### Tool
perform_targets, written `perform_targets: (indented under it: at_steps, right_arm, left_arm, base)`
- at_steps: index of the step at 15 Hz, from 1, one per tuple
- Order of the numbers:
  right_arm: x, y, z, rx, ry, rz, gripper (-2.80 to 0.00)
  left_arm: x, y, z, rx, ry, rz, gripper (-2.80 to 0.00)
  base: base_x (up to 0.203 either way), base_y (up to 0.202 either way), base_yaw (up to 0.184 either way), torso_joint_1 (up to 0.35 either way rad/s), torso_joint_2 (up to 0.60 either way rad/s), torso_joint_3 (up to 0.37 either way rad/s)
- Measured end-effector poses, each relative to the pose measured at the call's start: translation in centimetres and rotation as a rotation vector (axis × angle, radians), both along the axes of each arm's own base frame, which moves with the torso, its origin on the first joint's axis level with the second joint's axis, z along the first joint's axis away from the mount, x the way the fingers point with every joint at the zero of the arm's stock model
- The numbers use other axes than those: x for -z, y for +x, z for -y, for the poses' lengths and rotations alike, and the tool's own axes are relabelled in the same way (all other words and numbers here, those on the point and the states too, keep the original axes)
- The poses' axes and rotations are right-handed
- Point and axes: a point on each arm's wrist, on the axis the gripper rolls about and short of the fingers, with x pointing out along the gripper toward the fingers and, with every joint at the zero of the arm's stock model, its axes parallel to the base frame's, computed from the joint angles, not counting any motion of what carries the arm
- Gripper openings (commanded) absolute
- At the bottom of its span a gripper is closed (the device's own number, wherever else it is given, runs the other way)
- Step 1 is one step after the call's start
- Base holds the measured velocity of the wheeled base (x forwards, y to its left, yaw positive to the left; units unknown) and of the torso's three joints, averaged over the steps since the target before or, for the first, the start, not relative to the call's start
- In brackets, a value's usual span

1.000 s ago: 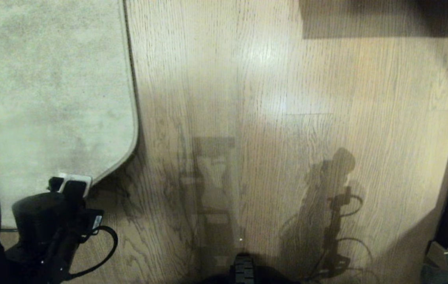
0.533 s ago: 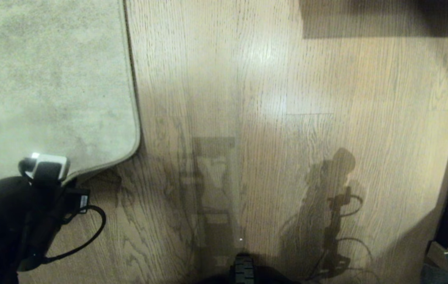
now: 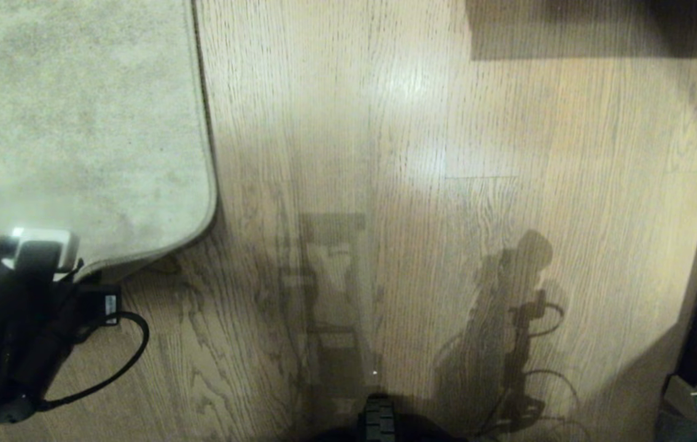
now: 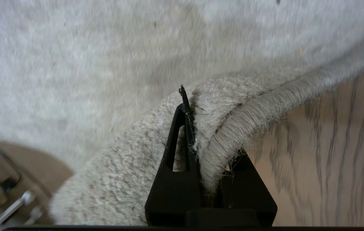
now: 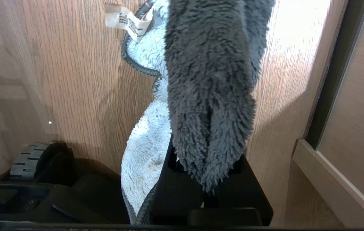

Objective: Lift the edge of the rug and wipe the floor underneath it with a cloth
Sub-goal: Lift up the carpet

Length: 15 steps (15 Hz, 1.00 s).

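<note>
Left arm [image 3: 10, 331] is matte black with a white block at the wrist, a small white label on a black box, and a black cable [image 3: 116, 362] looping off the side. Left gripper [image 4: 201, 150] and right gripper [image 5: 206, 183] both have flat black plastic fingers, the left one slotted. Ribbed black wheel [image 5: 29, 158] low on the base, probably rubber.
</note>
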Motion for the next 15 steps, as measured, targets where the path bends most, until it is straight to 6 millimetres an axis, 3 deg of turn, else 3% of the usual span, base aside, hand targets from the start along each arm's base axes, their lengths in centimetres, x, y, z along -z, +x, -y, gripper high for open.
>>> perform_targets:
  at_steps: [7,15]
  right_arm:
    - [0.0,0.0,0.0,0.0,0.001,0.0,-2.8]
    - [0.0,0.0,0.0,0.001,0.001,0.0,-2.8]
  left_arm:
    - [-2.8,-2.3,-1.0,0.04,-0.027,-0.314,-2.8]
    - [-3.6,-2.4,-3.0,0.029,-0.025,-0.32,-2.8]
  base:
    - [0.0,0.0,0.0,0.0,0.0,0.0]
    - [0.0,0.0,0.0,0.0,0.0,0.0]
